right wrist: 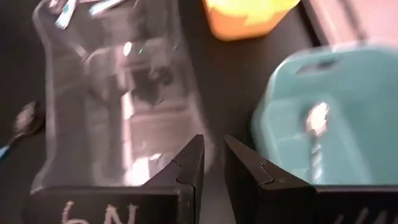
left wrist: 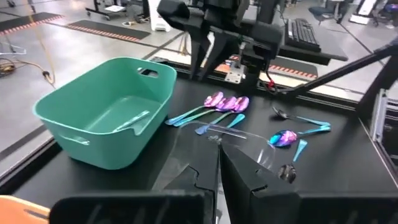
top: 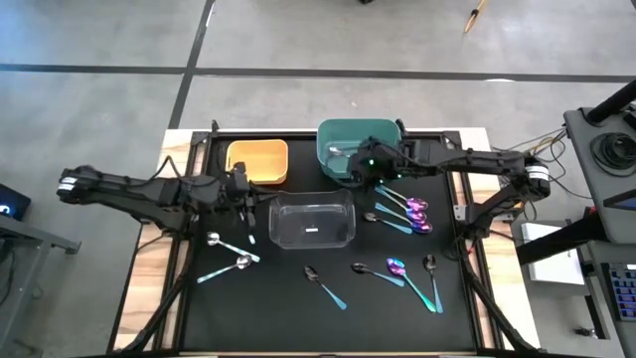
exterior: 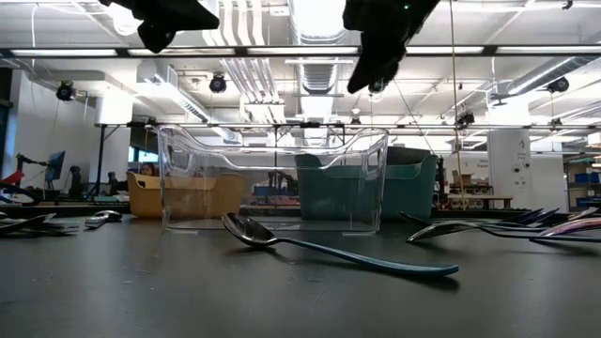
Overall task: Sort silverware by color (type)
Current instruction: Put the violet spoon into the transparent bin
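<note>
Silverware lies flat on the black mat: two silver spoons (top: 229, 255) at the near left, dark and purple ones (top: 397, 270) along the near edge, and a purple-bowled cluster (top: 412, 211) at the right. One spoon (left wrist: 134, 121) lies inside the teal bin (top: 333, 134). My right gripper (right wrist: 215, 149) hangs over the teal bin's near rim. Its fingers stand a narrow gap apart with nothing between them. My left gripper (left wrist: 219, 155) is shut and empty, raised between the orange bin (top: 258, 161) and the clear bin (top: 312, 221).
The three bins stand in the middle of the mat, with the orange and teal ones at the far side and the clear one nearer. A dark spoon (exterior: 338, 252) lies in front of the clear bin. The mat's wooden border shows at left and right.
</note>
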